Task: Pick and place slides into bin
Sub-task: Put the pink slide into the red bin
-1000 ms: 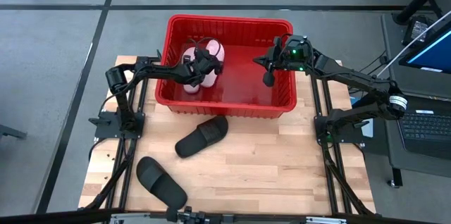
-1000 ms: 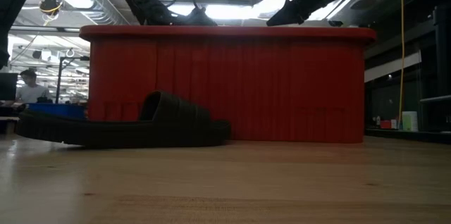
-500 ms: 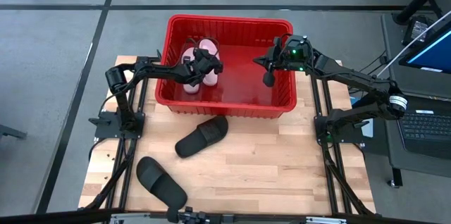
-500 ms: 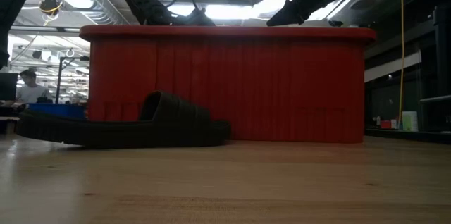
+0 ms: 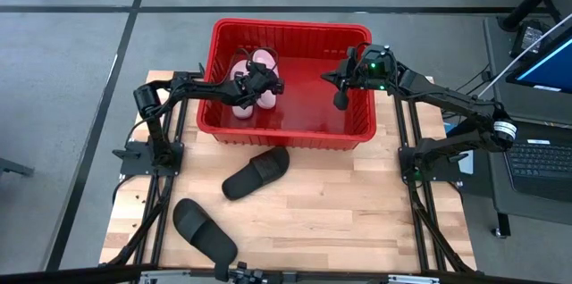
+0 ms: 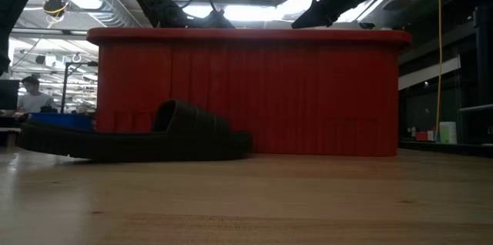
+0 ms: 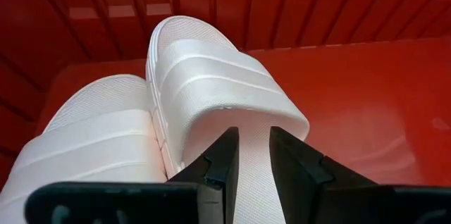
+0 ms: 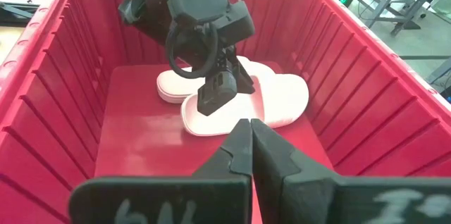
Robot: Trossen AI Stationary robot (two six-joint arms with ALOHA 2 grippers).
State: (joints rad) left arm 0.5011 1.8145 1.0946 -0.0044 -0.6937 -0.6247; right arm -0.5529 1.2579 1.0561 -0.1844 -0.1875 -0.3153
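Two pink slides (image 5: 253, 77) down in bin (image 5: 357, 129) at ten o'clock. Left claw (image 7: 252, 155) now slightly apart above them. Right claw (image 8: 249, 146) together. Black slides (image 5: 256, 173) next.

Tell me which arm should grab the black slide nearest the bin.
Either could, but right looks freer. The right gripper hangs empty and shut over the bin, while the left gripper is low over the pink slides. That black slide lies just in front of the bin, roughly between the arms.
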